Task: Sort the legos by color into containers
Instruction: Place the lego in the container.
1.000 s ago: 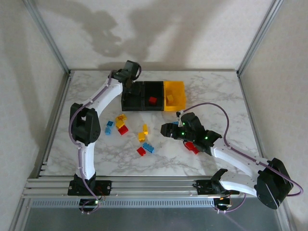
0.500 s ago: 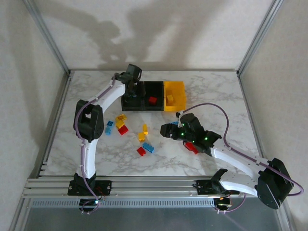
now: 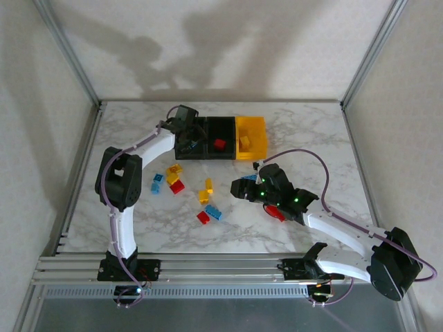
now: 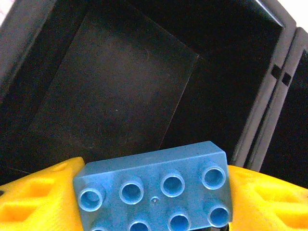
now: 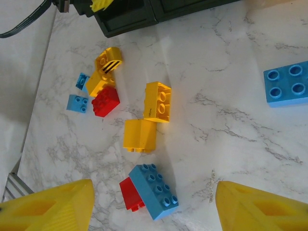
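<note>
Plastic, hard and glossy by the look of it: probably light, stiff and hard to damage, yet apt to slide or twist out if pinched by a corner or across the studs. Clamped between the yellow fingers [image 4: 38,204] of the left gripper [image 3: 190,137]: one blue brick [image 4: 154,190], studs up, taken flat on its two short ends, hanging over the bare floor of the left black bin [image 4: 115,91] at the twelve o'clock side of the table [image 3: 311,138]. Seems a sound hold, with smooth parallel walls and pads square to them. Next along toward three o'clock, the middle black bin [image 3: 221,155] with a red brick [image 3: 219,144] inside, then the yellow bin [image 3: 250,128]. Scattered on the marble toward six o'clock of the bins, the loose legos [image 3: 205,194] in yellow, red and blue, some touching. At their three o'clock, the right gripper [image 3: 237,187], fingers [image 5: 48,207] wide apart with nothing between. Ought to go for the plain side walls, low down, never the studded top. Trickier with the blue two-by-four [image 5: 154,190] touching a red piece [image 5: 129,195]: likely to drag the neighbour along, so better to grasp the free long sides, or to start with a lone one such as the blue brick near the right gripper.
</note>
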Controlling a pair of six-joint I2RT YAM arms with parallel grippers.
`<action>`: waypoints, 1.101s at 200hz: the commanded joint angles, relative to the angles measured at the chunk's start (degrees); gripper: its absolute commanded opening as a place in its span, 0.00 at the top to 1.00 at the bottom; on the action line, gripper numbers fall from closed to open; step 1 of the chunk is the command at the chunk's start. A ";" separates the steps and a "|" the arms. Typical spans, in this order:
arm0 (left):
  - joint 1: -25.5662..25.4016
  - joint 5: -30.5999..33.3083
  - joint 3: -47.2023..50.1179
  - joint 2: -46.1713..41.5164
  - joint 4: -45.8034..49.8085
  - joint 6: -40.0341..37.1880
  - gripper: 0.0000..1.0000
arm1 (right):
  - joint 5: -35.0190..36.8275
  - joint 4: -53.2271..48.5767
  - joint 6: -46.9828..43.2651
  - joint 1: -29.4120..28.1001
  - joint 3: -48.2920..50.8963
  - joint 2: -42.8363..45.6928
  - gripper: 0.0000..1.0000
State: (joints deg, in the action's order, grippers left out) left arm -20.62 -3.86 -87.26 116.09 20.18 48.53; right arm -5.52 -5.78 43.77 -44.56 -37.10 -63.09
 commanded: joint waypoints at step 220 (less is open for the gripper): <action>-1.16 4.42 2.25 -6.13 -7.02 13.87 0.19 | 3.14 -1.38 -1.05 -0.79 1.59 3.20 0.32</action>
State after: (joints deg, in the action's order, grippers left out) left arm -21.12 0.01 -84.03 113.49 12.10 64.90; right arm -4.03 -6.87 43.07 -44.69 -36.18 -60.93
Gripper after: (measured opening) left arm 0.820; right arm 0.674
